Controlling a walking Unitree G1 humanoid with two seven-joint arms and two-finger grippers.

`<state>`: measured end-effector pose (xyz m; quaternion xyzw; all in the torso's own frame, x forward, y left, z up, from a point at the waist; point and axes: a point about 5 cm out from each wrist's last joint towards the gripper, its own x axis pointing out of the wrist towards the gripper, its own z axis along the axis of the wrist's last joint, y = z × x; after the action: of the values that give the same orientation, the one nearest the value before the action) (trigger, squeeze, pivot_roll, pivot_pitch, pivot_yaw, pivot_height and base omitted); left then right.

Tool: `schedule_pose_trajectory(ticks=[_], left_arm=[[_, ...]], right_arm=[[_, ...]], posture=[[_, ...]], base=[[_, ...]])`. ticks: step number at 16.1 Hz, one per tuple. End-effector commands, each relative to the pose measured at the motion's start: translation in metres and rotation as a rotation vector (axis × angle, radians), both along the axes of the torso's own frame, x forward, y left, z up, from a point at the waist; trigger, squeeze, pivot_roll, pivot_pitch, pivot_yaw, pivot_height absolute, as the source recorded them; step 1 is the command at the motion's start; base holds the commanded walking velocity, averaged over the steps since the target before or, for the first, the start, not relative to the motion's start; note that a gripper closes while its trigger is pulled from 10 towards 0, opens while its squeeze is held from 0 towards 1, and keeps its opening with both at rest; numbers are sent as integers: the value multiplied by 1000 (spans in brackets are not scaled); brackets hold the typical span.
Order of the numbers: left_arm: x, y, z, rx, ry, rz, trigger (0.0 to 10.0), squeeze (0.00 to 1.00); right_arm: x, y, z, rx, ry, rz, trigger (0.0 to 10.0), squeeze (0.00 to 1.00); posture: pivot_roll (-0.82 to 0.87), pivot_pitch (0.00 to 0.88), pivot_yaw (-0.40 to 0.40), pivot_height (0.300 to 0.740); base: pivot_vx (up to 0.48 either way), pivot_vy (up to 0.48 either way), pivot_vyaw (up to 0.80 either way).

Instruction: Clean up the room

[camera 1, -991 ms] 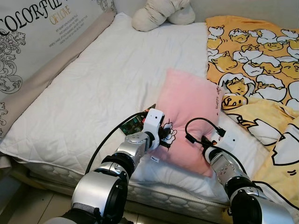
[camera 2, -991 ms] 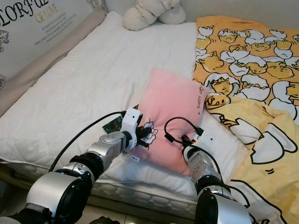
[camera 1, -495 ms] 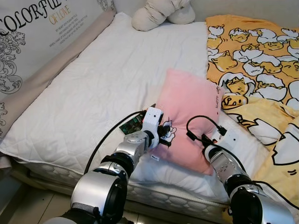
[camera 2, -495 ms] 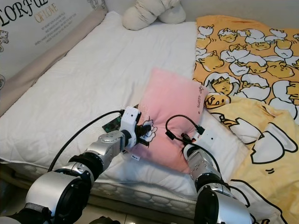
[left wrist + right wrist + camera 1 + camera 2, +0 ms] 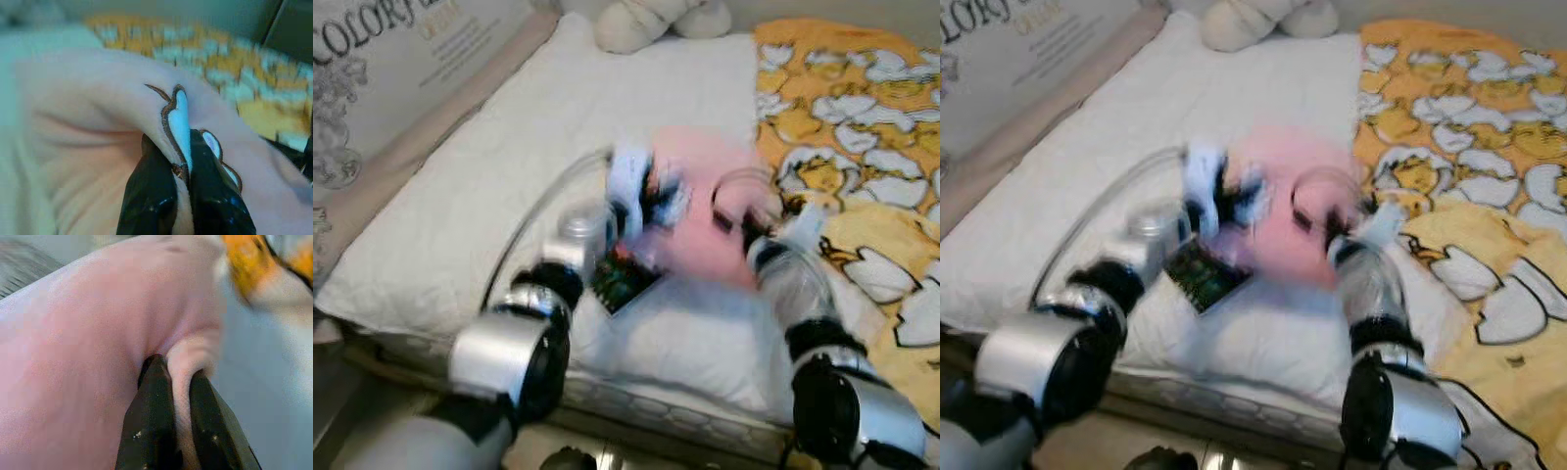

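In the left eye view, which is smeared by motion, the pink pillow (image 5: 710,211) hangs over the near part of the white mattress (image 5: 509,166), just beside the edge of the yellow duck-print blanket (image 5: 862,117), with the left gripper (image 5: 646,196) at its left edge and the right gripper (image 5: 754,230) at its right edge. By the look of it the tidying is at an early stage: the pillow is gripped on both sides but not yet set at the head of the bed, the blanket lies rumpled over the right half, and a cream plush toy (image 5: 656,20) rests at the far end of the mattress. The right eye view gives the same arrangement, with the pillow blurred between the two silver arms, and it has lifted clear of the mattress. In the left wrist view the left gripper's black fingers (image 5: 151,196) are nearly closed, with only a thin fold of pink fabric between them, right at the embroidered white-and-brown motif (image 5: 181,122) on the pillow cover. In the right wrist view the right gripper's fingers (image 5: 154,416) are likewise pressed almost together, pinching a rolled seam of the pillow's edge, with white bedding and a strip of the yellow blanket blurred beyond. Both grips look firm enough for a two-handed carry, judging from how deeply the cloth sits between the fingers.
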<state>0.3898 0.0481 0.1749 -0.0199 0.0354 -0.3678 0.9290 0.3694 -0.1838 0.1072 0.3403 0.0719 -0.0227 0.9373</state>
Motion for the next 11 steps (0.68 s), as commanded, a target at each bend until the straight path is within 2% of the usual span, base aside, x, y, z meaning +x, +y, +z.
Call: schedule_pose_trajectory(ticks=[1,2,3,4,5,6,7,11], left_arm=[[6,7,28,-43,-110,0,0,0],[9,13,44,-52,-169,8,0,0],[11,17,51,-21,-217,32,0,0],[13,21,53,-22,-226,58,4353,0],[13,23,52,-26,-223,55,8549,0],[14,27,46,-17,-207,91,10000,0],[13,28,40,-13,-195,109,10000,0],[8,23,26,14,-186,86,10000,0]], right_arm=[[7,2,25,-13,-91,4,0,0],[9,4,44,-69,-172,26,0,0],[10,4,52,-122,-184,11,0,0],[10,4,57,-155,-199,6,9529,0],[9,4,58,-177,-204,1,10000,0],[7,3,56,-227,-199,-13,10000,0],[4,3,51,-280,-181,-33,10000,0],[-4,10,42,-376,-166,-47,10000,0]], posture=[[14,0,33,740],[16,0,29,740],[16,0,28,740],[17,0,26,740],[18,0,26,740],[17,0,25,740],[16,0,24,740],[14,0,30,740]], base=[[0,0,0],[0,0,0],[0,0,0],[0,0,0],[0,0,0],[0,472,0],[0,480,0],[0,480,0]])
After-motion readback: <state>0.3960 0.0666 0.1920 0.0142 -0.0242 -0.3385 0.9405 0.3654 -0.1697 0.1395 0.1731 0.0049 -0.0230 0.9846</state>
